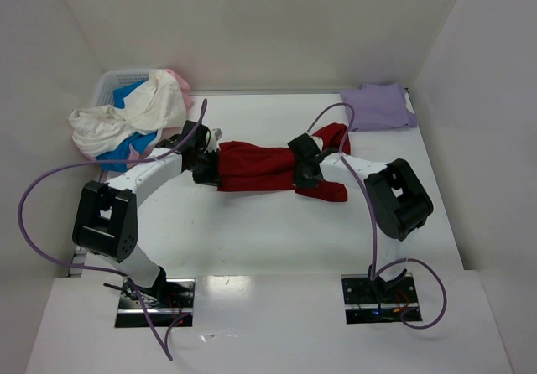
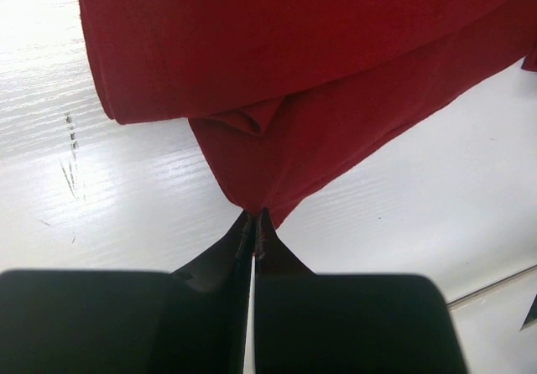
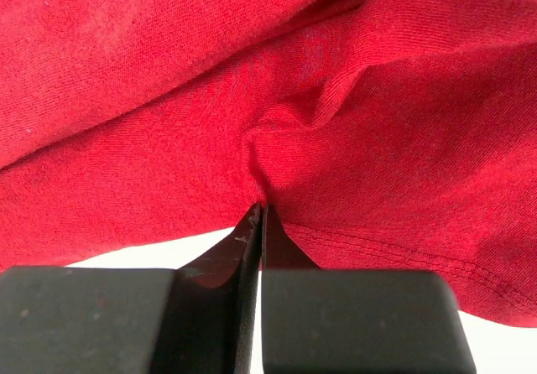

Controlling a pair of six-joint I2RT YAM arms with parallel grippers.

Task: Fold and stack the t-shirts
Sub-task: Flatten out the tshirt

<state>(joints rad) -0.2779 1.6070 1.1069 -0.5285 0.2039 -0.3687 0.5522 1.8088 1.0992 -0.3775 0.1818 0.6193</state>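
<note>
The dark red t-shirt (image 1: 256, 166) lies partly folded and stretched across the middle of the table. My left gripper (image 1: 206, 169) is shut on its left corner, seen pinched at the fingertips in the left wrist view (image 2: 254, 215). My right gripper (image 1: 307, 173) is shut on a fold near the shirt's right end (image 3: 260, 206). The red cloth fills the right wrist view (image 3: 277, 97) and the upper left wrist view (image 2: 294, 64). A folded pale lavender t-shirt (image 1: 377, 106) lies at the back right. Cream-white (image 1: 126, 118), bright blue (image 1: 130, 146) and pink (image 1: 178, 79) shirts are piled at the back left.
A white plastic lattice basket (image 1: 113, 83) stands at the back left under the piled shirts. White walls close in the table on three sides. Purple cables (image 1: 38, 191) loop from both arms. Bare table shows near the arm bases (image 1: 268, 240).
</note>
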